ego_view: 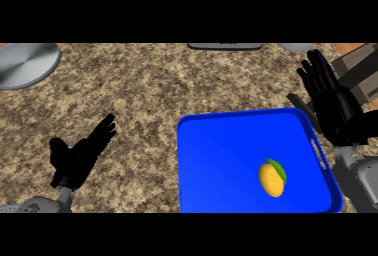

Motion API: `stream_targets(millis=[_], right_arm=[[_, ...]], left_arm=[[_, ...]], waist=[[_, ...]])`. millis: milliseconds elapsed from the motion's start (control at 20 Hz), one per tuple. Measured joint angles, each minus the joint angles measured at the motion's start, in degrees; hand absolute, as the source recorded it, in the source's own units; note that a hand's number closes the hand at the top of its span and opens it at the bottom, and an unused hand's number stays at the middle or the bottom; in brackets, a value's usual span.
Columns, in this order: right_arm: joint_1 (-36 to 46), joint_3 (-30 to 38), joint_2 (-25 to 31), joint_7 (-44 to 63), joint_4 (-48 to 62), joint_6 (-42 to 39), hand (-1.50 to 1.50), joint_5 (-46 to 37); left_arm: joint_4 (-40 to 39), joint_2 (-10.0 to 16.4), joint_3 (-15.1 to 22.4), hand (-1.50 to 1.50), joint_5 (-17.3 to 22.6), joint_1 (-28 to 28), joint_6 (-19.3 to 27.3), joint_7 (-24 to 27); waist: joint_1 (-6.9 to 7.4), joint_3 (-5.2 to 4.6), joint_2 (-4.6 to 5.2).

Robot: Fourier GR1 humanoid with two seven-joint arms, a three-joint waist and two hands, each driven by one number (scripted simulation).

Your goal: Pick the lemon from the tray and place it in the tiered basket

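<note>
Your task stands at start, by look of things: yellow oval lemon with green leaf (pixel 272 180) lies untouched in right half of blue rectangular plastic tray (pixel 221 160) on speckled brown stone bench (pixel 148 95). Right hand (pixel 336 107) open, fingers straight, at tray's far right corner, apart from lemon. Left hand (pixel 74 157) open, resting at left, holding nothing. Grasp, lift and transfer to tiered basket all left for you; basket not clearly made out.
</note>
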State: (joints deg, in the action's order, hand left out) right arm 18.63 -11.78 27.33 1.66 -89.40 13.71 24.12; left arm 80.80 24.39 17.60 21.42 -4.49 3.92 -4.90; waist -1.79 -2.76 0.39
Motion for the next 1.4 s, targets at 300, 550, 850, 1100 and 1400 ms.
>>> stream_targets(millis=[300,550,850,1100,1400], right_arm=[[-7.8,10.8,0.1,-13.8,-2.9,-2.0,1.5,4.4],[-16.4,22.2,-6.5,-16.3,4.2,4.5,-1.5,12.1],[-27.9,30.2,-13.0,-28.0,6.1,-9.8,-1.5,20.9],[-38.2,29.1,-7.2,-26.5,4.8,-21.0,-1.5,18.3],[-47.5,25.7,1.4,-23.6,-3.5,-23.2,-1.5,6.6]], left_arm=[[-1.8,-0.6,-3.0,0.0,-3.2,3.8,7.6,3.0],[-2.3,-2.1,-4.5,0.0,-4.4,6.5,12.2,5.1],[-2.0,-5.8,-2.5,0.0,-8.2,6.6,16.8,6.6],[-0.6,-6.0,-2.0,0.0,-9.6,8.2,17.4,7.2],[-0.5,-7.0,-1.4,0.0,-10.6,7.7,18.5,6.2]], waist=[[-0.8,2.46,-0.88],[-1.94,3.08,-0.64],[-0.42,3.1,-0.7],[0.55,2.94,-0.71],[0.62,2.76,-0.62]])
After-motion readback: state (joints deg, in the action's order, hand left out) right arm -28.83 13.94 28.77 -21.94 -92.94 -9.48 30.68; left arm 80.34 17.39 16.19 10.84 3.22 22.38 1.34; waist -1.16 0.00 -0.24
